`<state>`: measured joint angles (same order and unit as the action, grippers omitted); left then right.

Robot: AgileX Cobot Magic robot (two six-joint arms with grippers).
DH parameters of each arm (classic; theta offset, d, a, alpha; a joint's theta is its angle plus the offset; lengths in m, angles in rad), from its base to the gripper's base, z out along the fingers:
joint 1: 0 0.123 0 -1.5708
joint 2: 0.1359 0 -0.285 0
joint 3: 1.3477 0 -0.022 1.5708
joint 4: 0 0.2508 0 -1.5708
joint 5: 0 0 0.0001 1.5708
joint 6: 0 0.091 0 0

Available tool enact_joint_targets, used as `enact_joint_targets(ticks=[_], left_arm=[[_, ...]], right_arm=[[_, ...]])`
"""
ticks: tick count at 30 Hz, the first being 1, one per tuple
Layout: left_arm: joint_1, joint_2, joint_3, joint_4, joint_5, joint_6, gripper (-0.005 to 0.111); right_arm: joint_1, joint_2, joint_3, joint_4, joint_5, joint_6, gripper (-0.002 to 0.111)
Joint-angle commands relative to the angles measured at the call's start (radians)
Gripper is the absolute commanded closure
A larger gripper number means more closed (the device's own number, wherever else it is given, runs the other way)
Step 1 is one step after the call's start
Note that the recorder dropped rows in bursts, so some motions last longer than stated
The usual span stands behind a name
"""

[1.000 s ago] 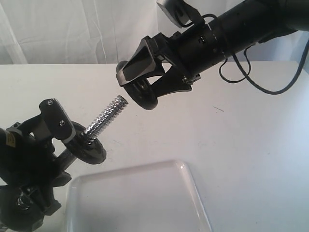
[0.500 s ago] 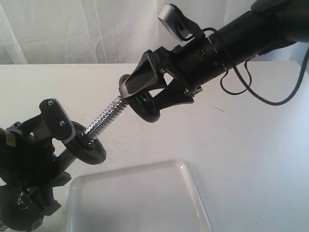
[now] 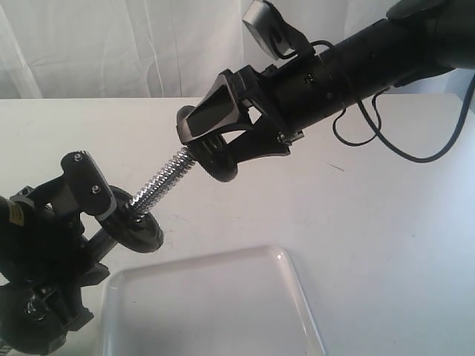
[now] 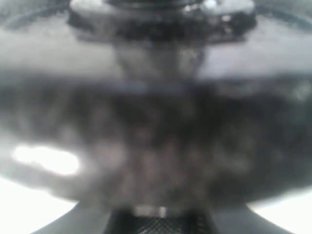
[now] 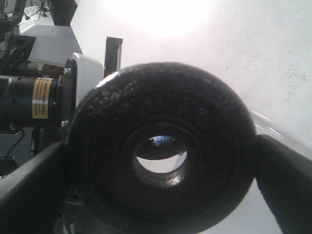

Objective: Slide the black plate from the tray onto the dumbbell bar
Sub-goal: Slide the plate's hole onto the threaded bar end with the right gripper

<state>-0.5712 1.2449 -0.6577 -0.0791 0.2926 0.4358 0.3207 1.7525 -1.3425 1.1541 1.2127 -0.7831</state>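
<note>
The small round black iron plate [image 5: 161, 95] is clamped by its rim between the 2 fingers of the right gripper [image 3: 211, 144], in the air, with its central hole at the tip of the chrome threaded dumbbell bar [image 3: 159, 182]. The left gripper [image 3: 100, 230] holds the tilted bar behind 1 mounted black disc [image 3: 145, 236]. The clear plastic rectangular tray [image 3: 215, 311] lies below, well apart.

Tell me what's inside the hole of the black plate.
Through the hole of the black plate a dark rounded shape shows against white, likely the tip of the dumbbell bar. In the exterior view the plate and right gripper cover how deep the bar sits.
</note>
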Motion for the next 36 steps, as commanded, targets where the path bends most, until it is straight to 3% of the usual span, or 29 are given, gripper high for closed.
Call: enact_joint_targets(ticks=[1, 20, 36], left_arm=[[0.001, -0.047, -0.037, -0.016, -0.115, 0.009, 0.107], [0.001, -0.047, -0.037, -0.016, -0.120, 0.008, 0.107], [0.001, -0.047, -0.037, -0.016, -0.120, 0.008, 0.107]], right_arm=[[-0.002, -0.014, -0.004, 0.106, 0.008, -0.024, 0.108], [0.000, 0.022, -0.004, 0.114, 0.008, -0.041, 0.108], [0.059, 0.034, -0.006, 0.107, 0.008, -0.051, 0.108]])
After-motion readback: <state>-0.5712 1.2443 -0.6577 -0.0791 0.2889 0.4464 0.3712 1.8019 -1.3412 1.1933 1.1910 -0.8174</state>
